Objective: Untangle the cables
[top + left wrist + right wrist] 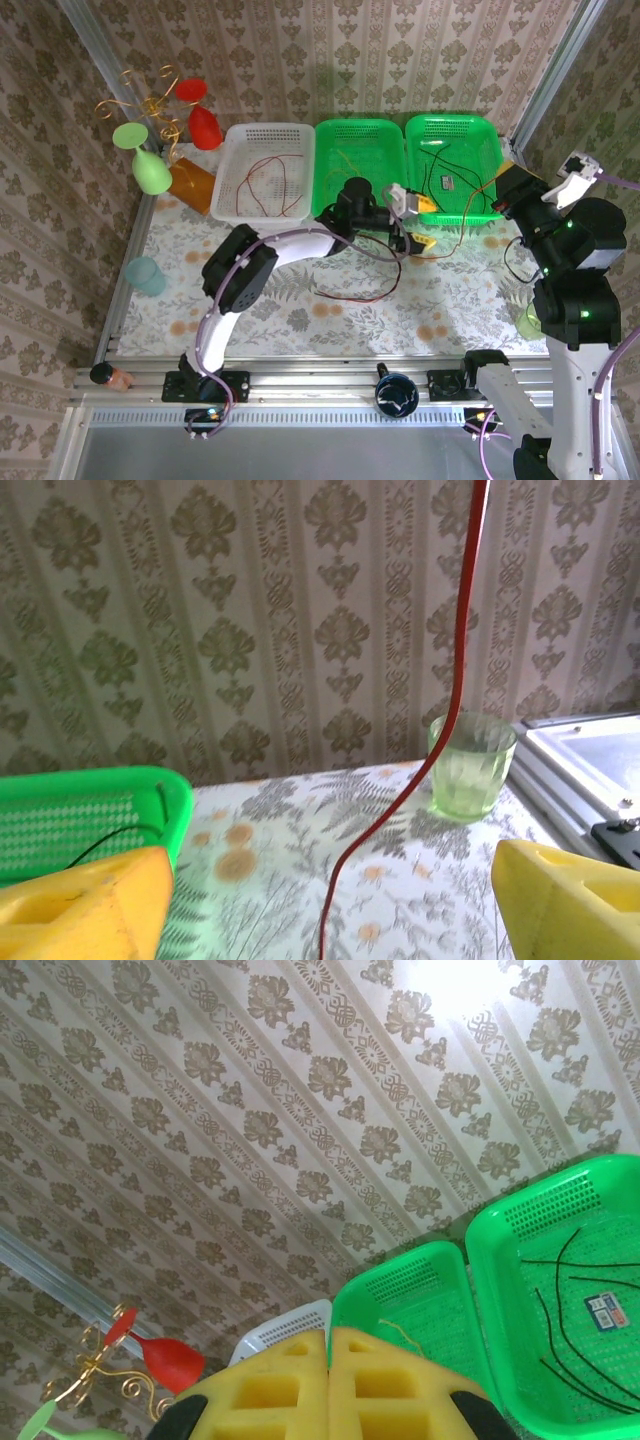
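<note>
Red cable (pixel 455 710) cut off at top; left pincer (pixel 328 905) spread, fingertips cropped.

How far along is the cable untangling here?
Done: one red cable lies in the white basket, black cables in the right green basket. In hand: the open left gripper straddles a second red cable. Left: that cable hangs from the right gripper.
</note>
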